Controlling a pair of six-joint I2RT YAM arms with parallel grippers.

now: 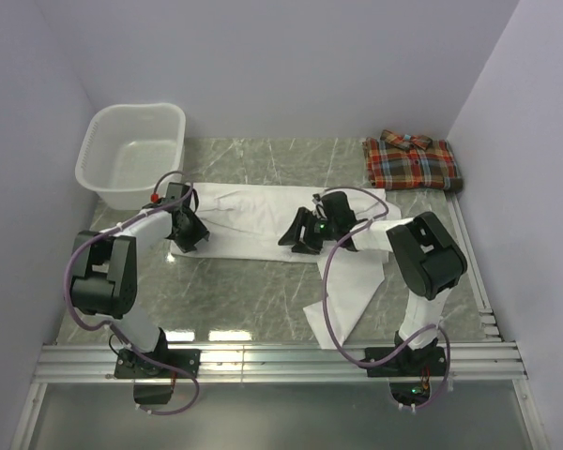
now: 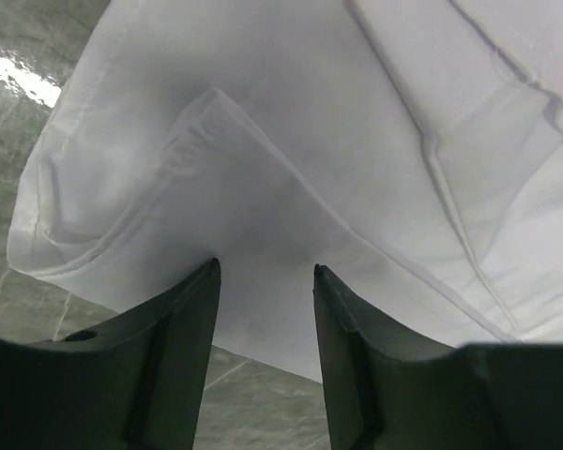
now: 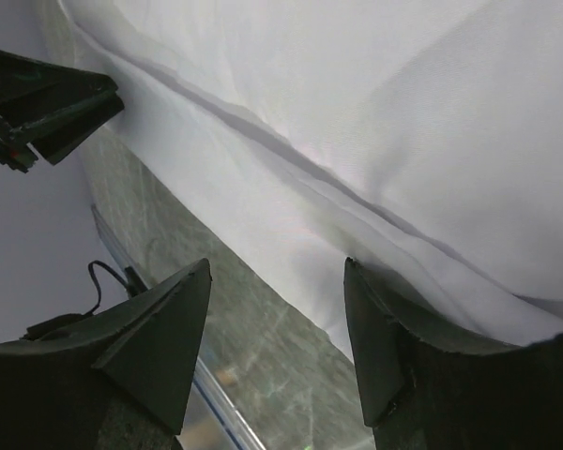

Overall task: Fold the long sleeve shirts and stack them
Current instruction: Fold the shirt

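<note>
The white shirt [image 1: 253,220] lies spread across the middle of the table, with one sleeve trailing toward the near right edge. The red-orange plaid shirt [image 1: 413,161] lies folded at the back right. My left gripper [image 1: 186,231] is at the white shirt's left end. In the left wrist view it [image 2: 266,267] is open, with its tips over a folded corner of the white cloth [image 2: 310,141]. My right gripper [image 1: 302,234] is at the shirt's near edge. In the right wrist view it [image 3: 277,267] is open, straddling the cloth's hem [image 3: 357,112].
A white plastic laundry basket [image 1: 131,155] stands at the back left, close to my left arm. The green marble table [image 1: 263,291] ends at a metal rail at the near edge. Grey walls close in the left, back and right sides.
</note>
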